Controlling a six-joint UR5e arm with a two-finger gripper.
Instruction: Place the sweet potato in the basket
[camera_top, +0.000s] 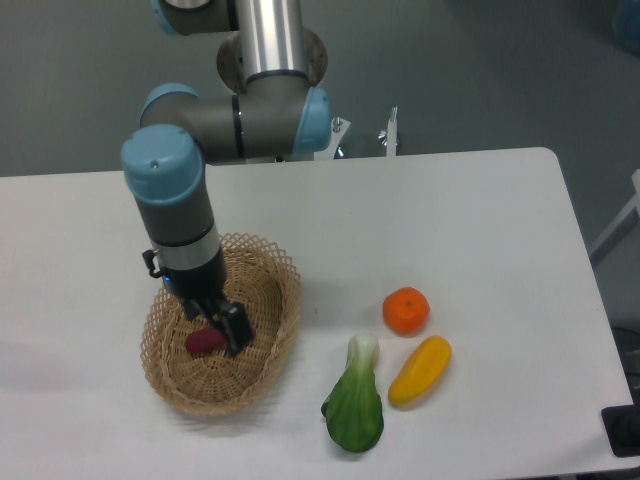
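Above the basket (262, 372), your hand (222, 327) is clear of the sweet potato (203, 341); grip open.

The basket (268, 375) sits near-left on the table (470, 210); the arm (180, 215) reaches over it from the far side, covering its middle. To its right, an orange (406, 310), yellow pepper (420, 369) and bok choy (355, 405) crowd together. Open table lies far, far-right and left of the basket.
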